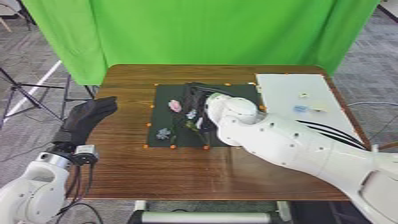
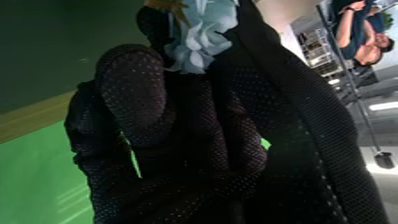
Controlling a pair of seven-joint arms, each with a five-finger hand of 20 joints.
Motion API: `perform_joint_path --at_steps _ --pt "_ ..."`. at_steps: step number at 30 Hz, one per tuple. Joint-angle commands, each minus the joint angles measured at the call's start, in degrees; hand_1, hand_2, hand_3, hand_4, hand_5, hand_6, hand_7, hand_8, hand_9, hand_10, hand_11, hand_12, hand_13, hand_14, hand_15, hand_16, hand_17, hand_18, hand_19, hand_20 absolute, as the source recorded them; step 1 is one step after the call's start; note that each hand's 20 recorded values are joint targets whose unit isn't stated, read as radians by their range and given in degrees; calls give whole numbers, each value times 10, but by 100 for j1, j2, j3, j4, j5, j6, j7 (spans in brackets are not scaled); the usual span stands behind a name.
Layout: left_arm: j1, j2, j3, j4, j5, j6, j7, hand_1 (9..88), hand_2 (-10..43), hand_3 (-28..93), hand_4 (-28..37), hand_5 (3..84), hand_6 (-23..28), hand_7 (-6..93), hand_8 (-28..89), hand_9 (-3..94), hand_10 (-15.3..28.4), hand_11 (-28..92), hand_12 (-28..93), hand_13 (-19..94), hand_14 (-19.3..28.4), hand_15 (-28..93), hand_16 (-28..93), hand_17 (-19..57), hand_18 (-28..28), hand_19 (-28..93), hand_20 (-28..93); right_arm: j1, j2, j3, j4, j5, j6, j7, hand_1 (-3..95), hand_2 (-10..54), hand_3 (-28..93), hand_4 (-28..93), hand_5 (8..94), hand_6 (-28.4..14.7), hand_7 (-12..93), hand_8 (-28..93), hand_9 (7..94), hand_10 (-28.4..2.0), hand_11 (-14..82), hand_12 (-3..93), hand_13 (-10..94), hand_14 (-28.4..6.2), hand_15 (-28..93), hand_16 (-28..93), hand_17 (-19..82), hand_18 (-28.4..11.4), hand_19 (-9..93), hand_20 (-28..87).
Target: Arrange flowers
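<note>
My right hand (image 1: 197,92) is over the dark mat (image 1: 156,120), near its far edge. On the mat lie a pink flower (image 1: 175,105), a light blue flower (image 1: 191,114), a grey-blue flower (image 1: 163,133) and a yellow-green one (image 1: 191,126). In the right wrist view my right hand (image 2: 133,95) has its fingers curled, with pale blue petals (image 2: 202,37) beyond the fingers; the glove covers part of them. My left hand (image 1: 91,111) hangs over the table's left edge, away from the flowers, its fingers fairly straight.
A white board (image 1: 289,85) lies right of the mat, holding a pale blue flower (image 1: 300,108) and small yellowish pieces (image 1: 317,108). Orange markers ring the mat. The brown table (image 1: 124,170) ends before a green curtain (image 1: 213,35). My right arm crosses the table's right part.
</note>
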Motion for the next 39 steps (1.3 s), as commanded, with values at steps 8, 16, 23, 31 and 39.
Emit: perform_joint_path --at_steps 8,16,23,31,39 --pt "-9 -20 -31 12 -34 -12 -20 253 -46 600 -208 454 39 124 -57 402 145 152 115 309 169 121 4 18 98 54 121 -15 -135 18 -33 6 -113 9 597 -95 576 -152 751 -1 194 94 804 -111 55 388 674 -117 572 420 313 -230 685 628" --pt "2 -32 -57 4 -20 -33 -21 257 -50 598 -202 450 39 125 -56 402 146 151 115 308 169 120 5 18 99 54 121 27 -82 -9 -18 -116 -177 -13 579 -95 577 -149 740 -7 187 90 768 -123 92 352 660 -123 576 412 298 -232 680 623" --pt "33 -36 -77 -9 -18 -25 -18 261 -56 600 -200 449 40 124 -57 402 144 152 116 309 168 119 6 17 99 54 121 31 -27 43 -12 -126 -404 65 553 -95 584 -146 708 -6 180 92 713 -142 147 275 642 -128 581 408 285 -236 682 621" --pt "60 -28 -101 -30 -15 -47 -23 262 -59 600 -199 449 37 127 -58 401 144 151 116 308 168 119 6 17 100 54 121 47 28 188 -53 -40 -802 106 513 -95 597 -140 682 0 168 80 668 -161 127 217 621 -141 575 404 271 -238 677 618" --pt "58 -17 -112 -34 -9 -69 -59 269 -61 597 -196 449 25 133 -60 402 144 150 116 309 168 118 7 16 101 54 121 58 173 546 -179 137 -1370 164 417 -95 670 -153 610 19 135 -88 576 -191 73 186 599 -151 548 401 246 -247 659 617"
